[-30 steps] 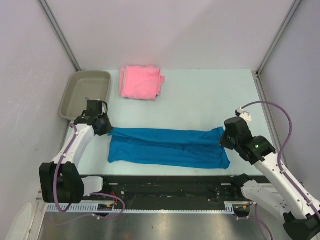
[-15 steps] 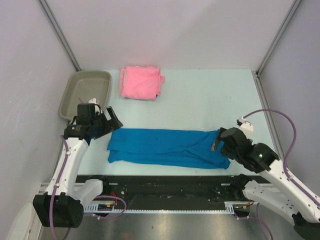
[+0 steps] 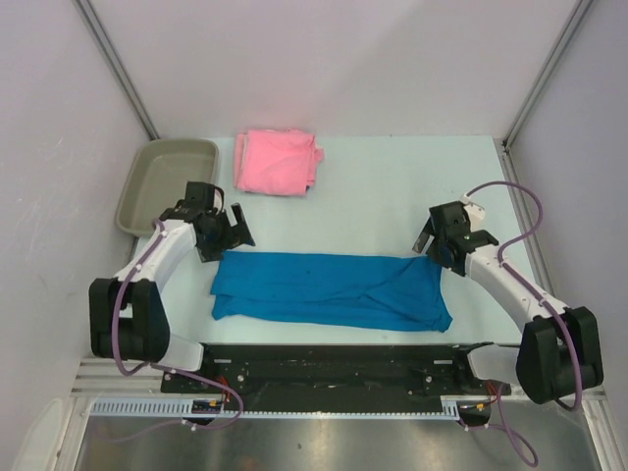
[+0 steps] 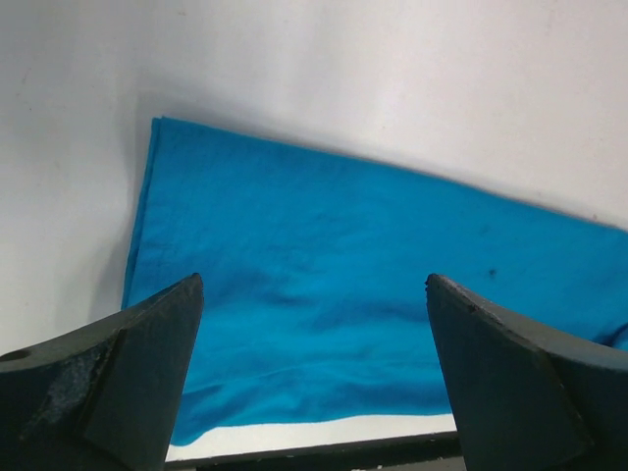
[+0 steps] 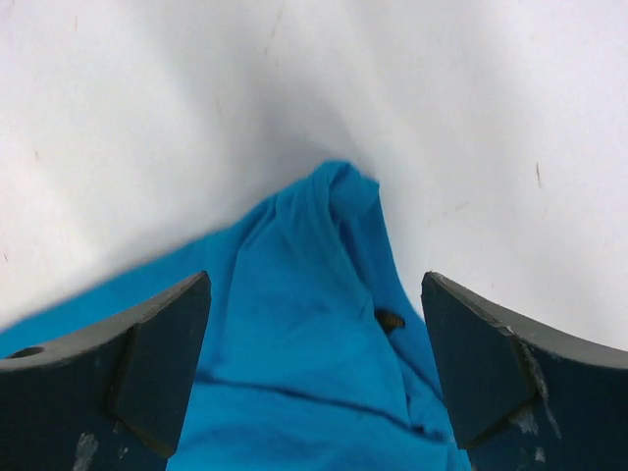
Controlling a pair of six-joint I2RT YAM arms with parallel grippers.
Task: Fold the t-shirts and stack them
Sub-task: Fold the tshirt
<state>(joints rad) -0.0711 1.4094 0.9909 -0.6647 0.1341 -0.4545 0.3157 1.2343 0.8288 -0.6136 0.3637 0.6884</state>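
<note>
The bright blue t-shirt (image 3: 329, 290) lies folded into a long band across the near part of the table; it fills the left wrist view (image 4: 334, 285) and the right wrist view (image 5: 304, 343). The light pink t-shirt (image 3: 277, 162) lies folded at the back. My left gripper (image 3: 234, 228) hangs open just above the band's left end, jaws wide, nothing between them. My right gripper (image 3: 424, 238) hangs open just above the band's right end, also holding nothing.
A grey-beige plastic tray (image 3: 167, 183) stands at the back left beside the pink t-shirt. Walls close in on both sides. A black rail (image 3: 334, 365) runs along the near table edge.
Both grippers let go of the blue t-shirt's ends and opened. The band now lies flat, and both grippers hang just above its ends.
</note>
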